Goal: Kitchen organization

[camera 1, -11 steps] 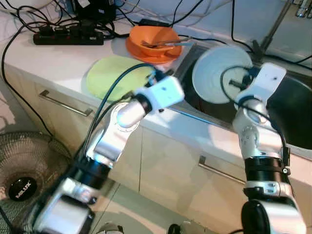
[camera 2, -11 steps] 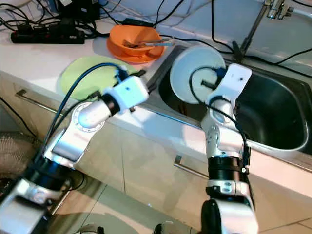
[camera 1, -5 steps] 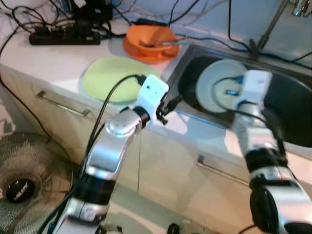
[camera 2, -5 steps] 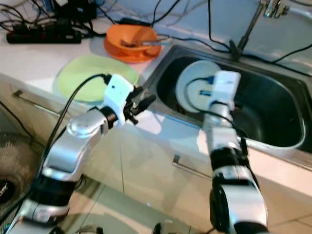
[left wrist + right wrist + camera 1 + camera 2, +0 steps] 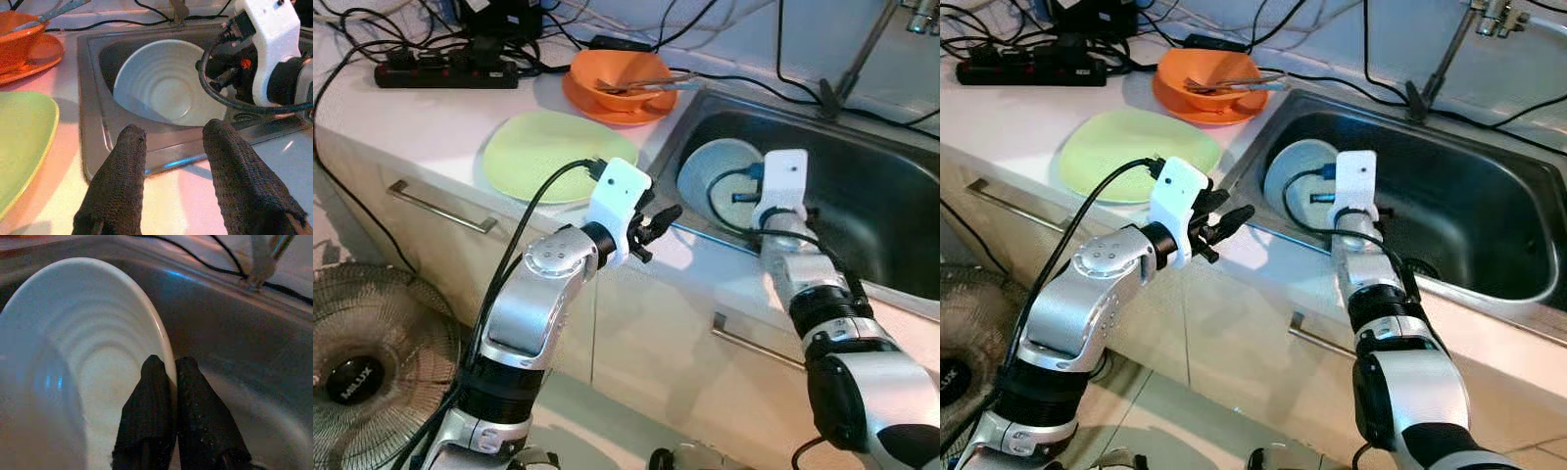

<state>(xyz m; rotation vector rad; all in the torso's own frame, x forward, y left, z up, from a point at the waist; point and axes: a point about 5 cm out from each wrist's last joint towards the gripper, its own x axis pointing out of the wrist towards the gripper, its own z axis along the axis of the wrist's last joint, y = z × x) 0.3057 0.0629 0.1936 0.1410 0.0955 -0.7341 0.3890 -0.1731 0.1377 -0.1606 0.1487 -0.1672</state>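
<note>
A white ribbed bowl (image 5: 713, 172) is tilted low inside the steel sink (image 5: 891, 196), near its left wall. My right gripper (image 5: 166, 364) is shut on the bowl's rim (image 5: 164, 340), one finger inside and one outside. My left gripper (image 5: 661, 220) hovers open over the counter's front edge by the sink's left corner, its fingers (image 5: 129, 147) pointing toward the bowl (image 5: 166, 83) with nothing between them.
A green plate (image 5: 543, 152) lies on the counter left of the sink. Behind it stands an orange bowl (image 5: 622, 78) with utensils on an orange plate. A power strip (image 5: 445, 73) and cables run along the back. A faucet stem (image 5: 862, 49) rises behind the sink. A floor fan (image 5: 362, 352) stands lower left.
My right gripper has lowered the white bowl from above the sink's edge down into the basin. My left gripper has swung to the sink's front corner.
</note>
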